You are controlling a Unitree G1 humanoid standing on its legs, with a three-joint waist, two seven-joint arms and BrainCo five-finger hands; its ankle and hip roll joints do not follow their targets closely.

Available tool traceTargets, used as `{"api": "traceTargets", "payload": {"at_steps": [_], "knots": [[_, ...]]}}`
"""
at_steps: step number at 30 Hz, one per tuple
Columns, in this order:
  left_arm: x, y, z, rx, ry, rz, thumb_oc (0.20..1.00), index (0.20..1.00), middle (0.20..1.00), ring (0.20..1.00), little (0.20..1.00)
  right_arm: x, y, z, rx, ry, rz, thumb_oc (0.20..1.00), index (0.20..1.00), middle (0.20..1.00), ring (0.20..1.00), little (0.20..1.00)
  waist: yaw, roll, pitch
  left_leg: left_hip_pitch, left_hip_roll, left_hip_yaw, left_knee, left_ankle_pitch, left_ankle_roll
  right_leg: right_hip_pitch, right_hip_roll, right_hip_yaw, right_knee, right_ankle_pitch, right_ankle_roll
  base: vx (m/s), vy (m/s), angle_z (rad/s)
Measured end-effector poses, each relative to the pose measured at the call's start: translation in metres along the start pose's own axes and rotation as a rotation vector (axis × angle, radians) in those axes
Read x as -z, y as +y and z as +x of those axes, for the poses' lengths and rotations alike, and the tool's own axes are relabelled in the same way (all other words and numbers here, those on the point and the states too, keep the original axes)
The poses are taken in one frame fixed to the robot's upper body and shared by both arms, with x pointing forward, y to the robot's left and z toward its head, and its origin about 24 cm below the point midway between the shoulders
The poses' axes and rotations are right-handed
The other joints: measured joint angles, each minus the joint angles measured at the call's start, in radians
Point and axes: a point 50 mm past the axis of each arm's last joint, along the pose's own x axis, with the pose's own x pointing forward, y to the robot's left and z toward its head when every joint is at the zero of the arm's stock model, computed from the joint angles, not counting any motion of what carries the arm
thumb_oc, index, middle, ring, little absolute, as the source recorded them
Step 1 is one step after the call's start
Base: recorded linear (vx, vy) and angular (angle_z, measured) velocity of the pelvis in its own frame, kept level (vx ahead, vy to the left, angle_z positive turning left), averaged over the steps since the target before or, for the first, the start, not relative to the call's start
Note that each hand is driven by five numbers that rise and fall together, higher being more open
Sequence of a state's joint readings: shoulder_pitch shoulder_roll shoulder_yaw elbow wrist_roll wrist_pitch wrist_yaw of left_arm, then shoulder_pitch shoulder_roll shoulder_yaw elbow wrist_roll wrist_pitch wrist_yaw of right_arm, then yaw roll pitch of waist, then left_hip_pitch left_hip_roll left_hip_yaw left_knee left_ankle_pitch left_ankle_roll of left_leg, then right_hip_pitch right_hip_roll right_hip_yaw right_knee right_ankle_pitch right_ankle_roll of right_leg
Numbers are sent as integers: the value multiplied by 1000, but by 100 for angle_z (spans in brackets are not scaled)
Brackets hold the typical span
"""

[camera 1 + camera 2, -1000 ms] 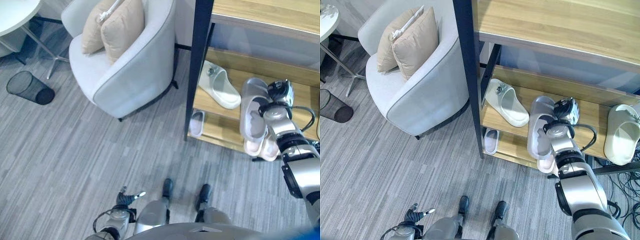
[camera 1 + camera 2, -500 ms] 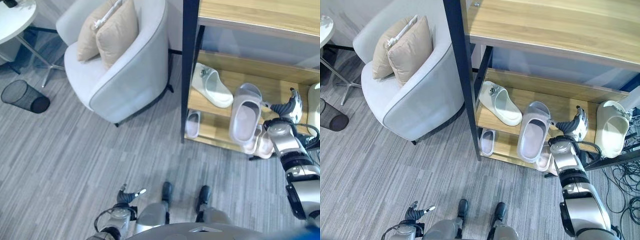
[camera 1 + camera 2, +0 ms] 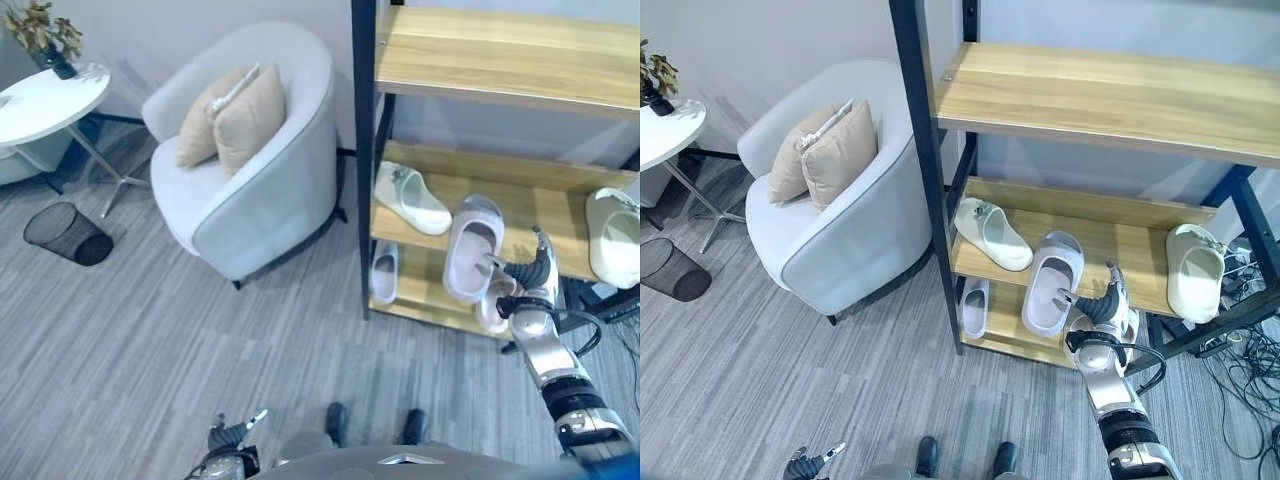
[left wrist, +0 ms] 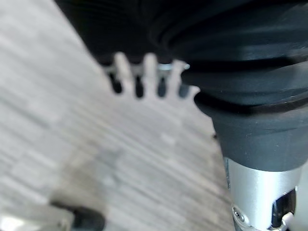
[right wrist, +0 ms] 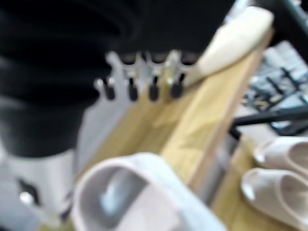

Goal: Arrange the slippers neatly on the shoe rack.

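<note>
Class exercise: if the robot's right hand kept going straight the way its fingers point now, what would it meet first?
Probably nothing on the shelf itself: the right hand points over bare middle shelf board, between the grey slipper and the cream slipper, toward the wall behind. Depth is uncertain.

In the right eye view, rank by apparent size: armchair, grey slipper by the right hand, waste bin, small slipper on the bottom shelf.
1. Armchair, by far the largest.
2. Grey slipper.
3. Waste bin, though the view's edge cuts it off, so its place against the grey slipper is unsure.
4. Small slipper, smallest.
</note>
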State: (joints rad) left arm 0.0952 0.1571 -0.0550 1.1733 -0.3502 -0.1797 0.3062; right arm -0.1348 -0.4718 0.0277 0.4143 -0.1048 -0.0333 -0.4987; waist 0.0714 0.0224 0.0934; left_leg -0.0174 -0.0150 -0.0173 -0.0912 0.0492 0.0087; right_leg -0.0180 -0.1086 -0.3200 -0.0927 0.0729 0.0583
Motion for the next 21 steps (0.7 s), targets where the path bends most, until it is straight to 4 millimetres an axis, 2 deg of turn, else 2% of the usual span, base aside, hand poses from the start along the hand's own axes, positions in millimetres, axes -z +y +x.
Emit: {"api": "traceTargets", "payload": {"at_steps": [1,3,4,6,8,9,11,14,15,16,17,21], "knots": [[7,10,1,-30,34,23,1000,1000,1000,1000,1000,9,-33,17,55,-2,-79,1000,1000,1000,1000,1000,-3,-5,-5,2,-2,3,0,2,3,1,-3,2,-2,2,3,0,-22,-6],[12,12,0,-22,37,70,1000,1000,1000,1000,1000,24,-55,39,132,100,-118,1000,1000,1000,1000,1000,-9,-15,-9,-1,-2,3,-1,2,3,2,-2,4,-3,2,4,-3,-10,-6],[11,9,0,-14,32,75,1000,1000,1000,1000,1000,25,-56,42,138,114,-115,1000,1000,1000,1000,1000,-5,-15,-9,0,-1,3,0,2,3,2,-2,4,-3,2,4,5,-6,5],[10,4,-1,5,27,86,1000,1000,1000,1000,1000,26,-56,45,136,124,-91,1000,1000,1000,1000,1000,5,-11,-11,1,0,0,0,3,2,2,0,1,-3,2,4,9,-2,6],[12,1,-2,29,29,96,1000,1000,1000,1000,1000,28,-44,46,72,126,-92,1000,1000,1000,1000,1000,25,-2,-13,0,-1,-8,0,3,2,2,-1,-5,-3,2,4,18,11,9],[11,1,-1,31,26,97,1000,1000,1000,1000,1000,36,-42,47,44,174,-101,1000,1000,1000,1000,1000,30,-1,-13,-1,-2,-19,0,5,1,5,-1,-13,-3,2,3,26,15,20],[12,2,-2,30,22,95,1000,1000,1000,1000,1000,34,-38,48,8,184,-40,1000,1000,1000,1000,1000,39,-1,-12,-8,-2,-27,0,5,0,6,-2,-27,-3,1,4,22,18,19],[12,4,-1,25,23,81,1000,1000,1000,1000,1000,-7,-24,46,-81,-19,39,1000,1000,1000,1000,1000,36,-9,-6,-17,-3,-29,0,5,0,-4,-2,-27,-1,0,3,3,7,2],[11,4,-1,25,23,77,1000,1000,1000,1000,1000,-9,-22,46,-91,-30,46,1000,1000,1000,1000,1000,35,-11,-4,-17,-3,-29,0,5,1,-4,-2,-27,-1,0,3,0,0,0],[11,4,-1,33,21,77,1000,1000,1000,1000,1000,-4,-21,45,-102,-10,42,1000,1000,1000,1000,1000,35,-18,0,-18,-4,-30,0,5,0,-3,-2,-29,-2,0,4,41,22,8],[7,3,0,37,12,76,1000,1000,1000,1000,1000,10,-21,43,-116,49,24,1000,1000,1000,1000,1000,34,-29,8,-20,-5,-36,0,5,1,-3,-4,-35,-2,0,4,34,20,9],[4,1,1,60,4,76,1000,1000,1000,1000,1000,17,-21,43,-142,86,28,1000,1000,1000,1000,1000,32,-29,20,-20,-5,-47,0,6,0,3,-4,-47,-3,-4,5,34,17,10]]}}
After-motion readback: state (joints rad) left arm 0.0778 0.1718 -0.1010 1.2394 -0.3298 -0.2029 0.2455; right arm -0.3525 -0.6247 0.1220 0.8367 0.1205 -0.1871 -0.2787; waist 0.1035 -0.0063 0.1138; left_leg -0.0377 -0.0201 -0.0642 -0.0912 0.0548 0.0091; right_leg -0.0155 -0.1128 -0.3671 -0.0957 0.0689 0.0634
